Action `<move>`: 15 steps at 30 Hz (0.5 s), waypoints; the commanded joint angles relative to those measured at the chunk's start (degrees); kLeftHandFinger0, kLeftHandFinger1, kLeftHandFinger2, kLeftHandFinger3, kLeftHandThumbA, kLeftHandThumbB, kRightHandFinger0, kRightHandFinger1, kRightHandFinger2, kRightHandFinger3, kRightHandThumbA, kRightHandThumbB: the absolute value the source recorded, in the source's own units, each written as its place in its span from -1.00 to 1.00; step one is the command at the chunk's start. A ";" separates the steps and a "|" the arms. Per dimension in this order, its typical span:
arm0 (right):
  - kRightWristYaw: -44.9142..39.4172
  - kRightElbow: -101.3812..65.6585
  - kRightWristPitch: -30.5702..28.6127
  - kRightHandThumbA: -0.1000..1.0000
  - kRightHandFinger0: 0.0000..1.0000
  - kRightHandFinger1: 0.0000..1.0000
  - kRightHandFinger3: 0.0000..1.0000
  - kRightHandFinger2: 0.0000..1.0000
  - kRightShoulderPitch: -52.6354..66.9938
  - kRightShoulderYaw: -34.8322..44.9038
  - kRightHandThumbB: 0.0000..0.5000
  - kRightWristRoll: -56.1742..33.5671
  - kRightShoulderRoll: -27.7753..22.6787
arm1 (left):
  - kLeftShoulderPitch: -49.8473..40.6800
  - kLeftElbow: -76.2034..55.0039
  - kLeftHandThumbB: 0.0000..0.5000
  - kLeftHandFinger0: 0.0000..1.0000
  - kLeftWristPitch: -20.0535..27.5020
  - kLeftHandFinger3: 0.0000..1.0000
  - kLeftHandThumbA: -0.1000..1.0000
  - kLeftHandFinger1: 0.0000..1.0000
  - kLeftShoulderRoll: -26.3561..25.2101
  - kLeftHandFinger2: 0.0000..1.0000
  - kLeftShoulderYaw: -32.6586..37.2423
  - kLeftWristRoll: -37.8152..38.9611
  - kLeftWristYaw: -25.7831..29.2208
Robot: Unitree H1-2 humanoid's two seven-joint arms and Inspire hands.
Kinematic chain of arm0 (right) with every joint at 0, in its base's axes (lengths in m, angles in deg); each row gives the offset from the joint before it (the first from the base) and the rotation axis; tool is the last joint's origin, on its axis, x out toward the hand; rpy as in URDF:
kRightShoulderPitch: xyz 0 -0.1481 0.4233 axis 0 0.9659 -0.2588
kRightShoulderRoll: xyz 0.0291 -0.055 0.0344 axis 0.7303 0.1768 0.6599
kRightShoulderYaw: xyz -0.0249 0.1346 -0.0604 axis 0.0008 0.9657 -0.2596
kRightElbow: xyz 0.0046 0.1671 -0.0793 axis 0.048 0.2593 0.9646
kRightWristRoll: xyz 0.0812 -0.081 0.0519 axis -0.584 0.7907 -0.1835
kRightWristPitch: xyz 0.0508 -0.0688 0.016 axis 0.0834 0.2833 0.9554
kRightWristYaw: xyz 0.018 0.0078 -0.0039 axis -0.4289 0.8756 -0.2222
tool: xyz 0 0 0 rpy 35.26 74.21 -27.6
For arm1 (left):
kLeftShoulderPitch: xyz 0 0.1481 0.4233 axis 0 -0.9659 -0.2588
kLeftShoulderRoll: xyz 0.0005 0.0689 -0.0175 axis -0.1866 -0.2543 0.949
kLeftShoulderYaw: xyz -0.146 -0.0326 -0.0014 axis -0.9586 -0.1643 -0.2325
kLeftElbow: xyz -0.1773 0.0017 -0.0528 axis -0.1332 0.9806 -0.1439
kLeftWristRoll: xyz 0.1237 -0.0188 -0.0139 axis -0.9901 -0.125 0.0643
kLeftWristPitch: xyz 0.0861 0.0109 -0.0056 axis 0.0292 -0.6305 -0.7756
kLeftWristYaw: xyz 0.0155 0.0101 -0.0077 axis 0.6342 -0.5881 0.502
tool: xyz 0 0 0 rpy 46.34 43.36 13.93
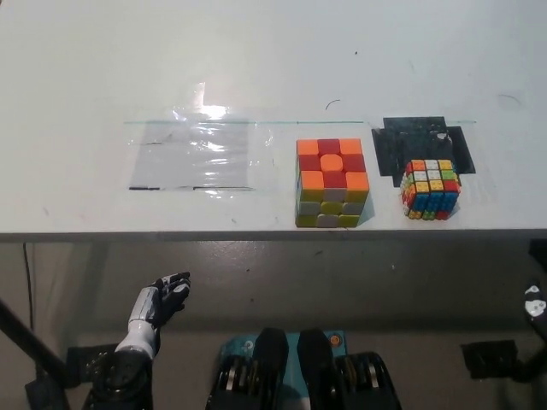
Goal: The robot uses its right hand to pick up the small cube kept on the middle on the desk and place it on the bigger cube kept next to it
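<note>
The small multicoloured cube (pixel 432 190) sits on the white desk, just in front of a black taped patch (pixel 425 143). To its left, a small gap away, stands the bigger cube (pixel 332 182), its top orange and red, its front yellow and white. My black right hand (pixel 535 306) shows only as a sliver at the right edge, below the desk's front edge and far from both cubes. My white left hand (pixel 161 301) rests low at the lower left, under the desk edge, fingers apart and holding nothing.
A clear plastic sheet (pixel 195 155) lies taped flat on the desk, left of the bigger cube. The desk's front edge (pixel 256 232) runs across the picture just below the cubes. Below it is grey floor.
</note>
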 commanded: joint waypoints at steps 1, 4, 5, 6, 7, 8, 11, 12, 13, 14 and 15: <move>-2.72 -6.02 4.08 0.07 1.00 1.00 1.00 1.00 -1.16 -1.44 -0.34 1.04 -1.95 | 1.40 -1.40 -0.47 0.72 0.51 0.38 0.10 0.59 -0.58 0.58 -0.31 0.23 1.22; -3.94 -9.79 5.03 0.09 1.00 1.00 1.00 1.00 -3.68 -2.67 -0.15 2.08 -3.55 | 1.26 -1.19 -0.47 0.71 1.23 0.43 0.07 0.60 -0.45 0.63 -0.80 0.98 0.74; -4.08 -10.09 4.99 0.09 1.00 1.00 1.00 1.00 -4.20 -2.90 -0.09 2.44 -3.91 | 1.24 -1.22 -0.50 0.66 1.34 0.38 0.06 0.55 -0.47 0.58 -0.76 0.90 0.69; -4.23 -10.32 4.81 0.09 1.00 1.00 1.00 1.00 -4.73 -3.18 -0.11 2.86 -4.30 | 1.15 -1.35 -0.51 0.64 1.47 0.36 0.06 0.53 -0.55 0.55 -0.65 0.74 0.58; -4.70 -11.62 5.82 0.12 1.00 1.00 1.00 1.00 -6.90 -3.82 0.02 4.04 -5.22 | 1.23 -0.98 -0.49 0.65 1.86 0.35 0.06 0.53 -0.59 0.55 -0.70 0.78 0.54; -5.13 -12.16 6.44 0.16 1.00 1.00 1.00 1.00 -7.97 -4.51 0.03 5.31 -6.20 | 1.24 -0.93 -0.47 0.65 1.71 0.35 0.06 0.53 -0.65 0.55 -0.52 0.42 0.83; -5.95 -11.62 6.80 0.18 1.00 1.00 1.00 1.00 -11.63 -5.42 0.16 5.78 -7.81 | 1.05 -1.45 -0.52 0.67 1.61 0.40 0.10 0.55 -0.79 0.57 -0.24 0.20 0.47; -6.12 -11.01 7.00 0.18 1.00 1.00 1.00 1.00 -12.76 -5.58 0.20 5.58 -7.99 | 0.99 -1.52 -0.49 0.68 1.68 0.39 0.10 0.56 -0.72 0.58 -0.38 0.45 0.33; -6.23 -10.43 7.16 0.21 1.00 1.00 1.00 1.00 -13.75 -6.07 0.24 6.32 -8.38 | 0.90 -1.52 -0.52 0.72 2.07 0.43 0.14 0.60 -0.94 0.63 0.18 -0.24 0.33; -6.22 -10.21 7.46 0.26 1.00 1.00 1.00 1.00 -14.31 -6.29 0.30 6.51 -8.49 | 0.96 -1.32 -0.51 0.71 2.24 0.41 0.15 0.59 -0.97 0.62 0.19 -0.21 0.30; -6.46 -9.51 7.86 0.28 1.00 1.00 1.00 1.00 -15.70 -6.65 0.30 6.56 -8.71 | 1.18 -0.82 -0.48 0.68 2.44 0.36 0.13 0.56 -0.97 0.58 0.12 -0.17 0.56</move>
